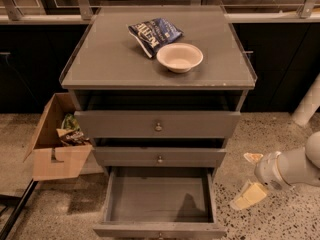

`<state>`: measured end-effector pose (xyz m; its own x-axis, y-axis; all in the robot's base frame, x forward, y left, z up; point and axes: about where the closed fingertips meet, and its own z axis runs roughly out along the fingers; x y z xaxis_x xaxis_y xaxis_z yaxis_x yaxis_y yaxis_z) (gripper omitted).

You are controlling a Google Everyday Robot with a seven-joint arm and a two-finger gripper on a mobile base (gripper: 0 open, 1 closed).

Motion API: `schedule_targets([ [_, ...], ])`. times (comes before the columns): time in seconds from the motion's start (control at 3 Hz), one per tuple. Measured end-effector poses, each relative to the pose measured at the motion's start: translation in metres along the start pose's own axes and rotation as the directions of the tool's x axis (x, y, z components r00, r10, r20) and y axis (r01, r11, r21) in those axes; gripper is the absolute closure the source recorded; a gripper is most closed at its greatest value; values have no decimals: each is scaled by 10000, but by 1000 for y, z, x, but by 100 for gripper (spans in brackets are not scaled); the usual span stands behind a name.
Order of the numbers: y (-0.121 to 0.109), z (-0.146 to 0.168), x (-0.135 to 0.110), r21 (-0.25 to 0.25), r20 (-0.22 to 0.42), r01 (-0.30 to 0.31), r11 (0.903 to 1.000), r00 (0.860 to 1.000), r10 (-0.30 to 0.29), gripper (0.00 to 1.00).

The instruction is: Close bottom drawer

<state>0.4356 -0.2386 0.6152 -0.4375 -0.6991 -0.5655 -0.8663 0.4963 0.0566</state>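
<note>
The bottom drawer [159, 200] of the grey cabinet is pulled far out, showing its wide shallow empty tray; its front [160, 231] sits at the lower edge of the view. My gripper [250, 179] comes in from the right, low over the floor, just right of the open drawer's side and apart from it. Its two yellowish fingers [250, 196] are spread apart and hold nothing.
Two closed drawer fronts [158, 124] with round knobs sit above. The cabinet top [110, 59] holds a chip bag [154, 34] and a beige bowl [179, 57]. An open cardboard box [57, 144] with rubbish stands on the floor at left. A white post [307, 104] stands at far right.
</note>
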Motion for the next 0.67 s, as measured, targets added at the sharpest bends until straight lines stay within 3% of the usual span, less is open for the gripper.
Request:
schedule_targets([
  [0.33, 0, 2, -1, -34, -10, 8, 10000, 10000, -8, 18],
  [0.67, 0, 2, -1, -35, -10, 9, 10000, 10000, -9, 43],
])
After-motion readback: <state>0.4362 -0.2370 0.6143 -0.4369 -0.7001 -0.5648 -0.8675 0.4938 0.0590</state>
